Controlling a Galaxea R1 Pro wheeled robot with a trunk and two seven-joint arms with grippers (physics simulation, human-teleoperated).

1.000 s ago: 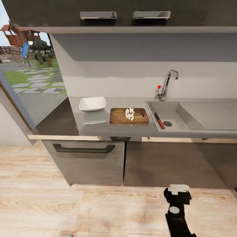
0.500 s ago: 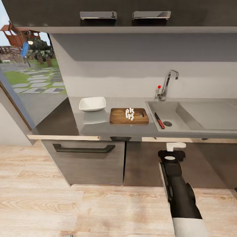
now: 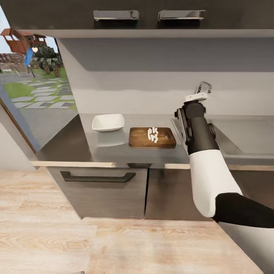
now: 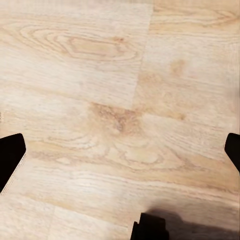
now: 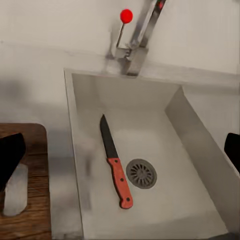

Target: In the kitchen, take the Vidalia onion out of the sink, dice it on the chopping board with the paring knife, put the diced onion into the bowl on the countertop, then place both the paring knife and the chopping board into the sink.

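Orange-handled paring knife [image 5: 114,162] flat in sink [image 5: 190,130], blade toward tap [image 5: 137,37]

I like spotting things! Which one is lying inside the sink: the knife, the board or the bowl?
The paring knife, beside the drain. The chopping board and bowl sit on the countertop.

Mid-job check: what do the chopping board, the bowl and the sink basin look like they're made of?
The chopping board looks like wood: mid-brown with visible grain, matte. The bowl looks like glazed ceramic or possibly plastic: plain white and smooth, with a reflection beneath it on the glossy grey countertop. The sink reads as brushed or matte metal, though its flat pale grey could also be composite.
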